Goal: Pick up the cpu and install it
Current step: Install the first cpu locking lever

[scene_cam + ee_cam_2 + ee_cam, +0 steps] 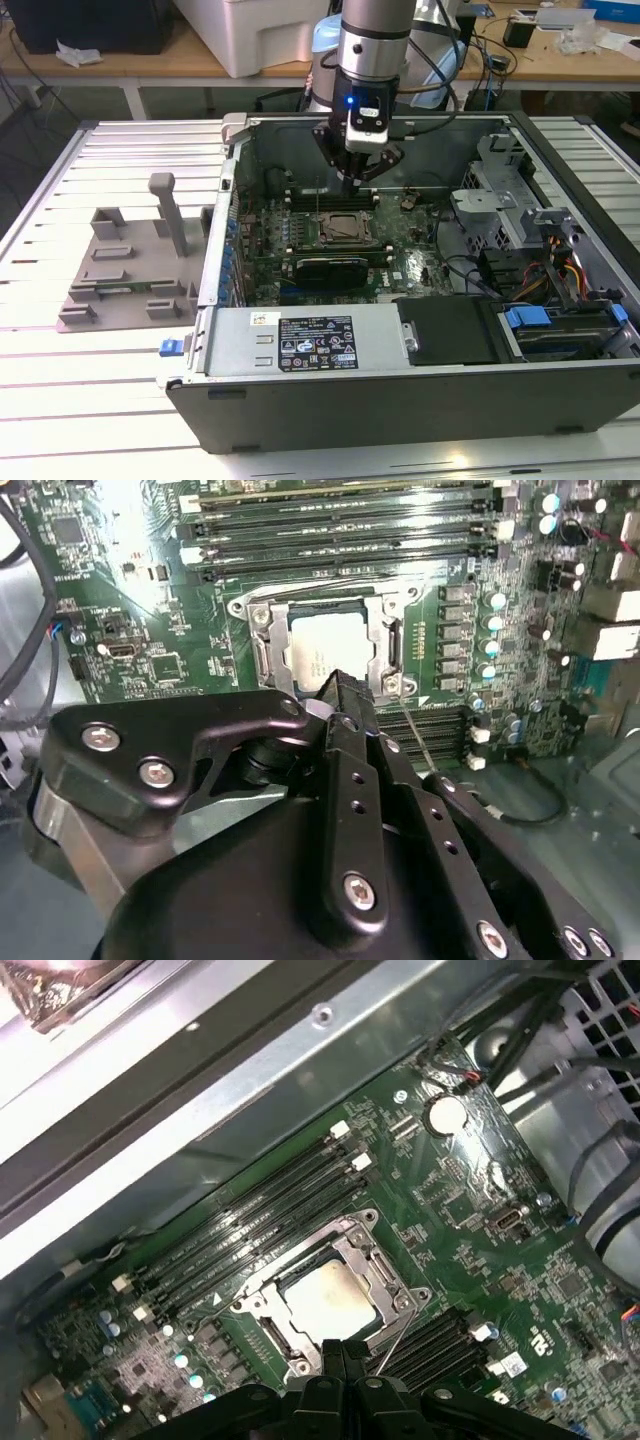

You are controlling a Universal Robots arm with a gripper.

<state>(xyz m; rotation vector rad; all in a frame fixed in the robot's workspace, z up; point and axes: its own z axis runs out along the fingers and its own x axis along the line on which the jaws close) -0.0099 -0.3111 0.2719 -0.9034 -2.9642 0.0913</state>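
My hand (345, 1355) is clenched, fingertips together with nothing between them, hanging just above the near edge of the cpu (330, 1305). The cpu lies flat in the socket, inside the metal frame (372, 1252), with memory slots (250, 1220) beside it on the board (470, 1190). In the exterior view the hand (358, 178) stands over the socket inside the open case (420, 400).

I judge the cpu light, stiff and thin. Its polished top looks slippery and its underside easily harmed. The hold belongs on two opposite edges, at the pale rim, with the chip kept level.
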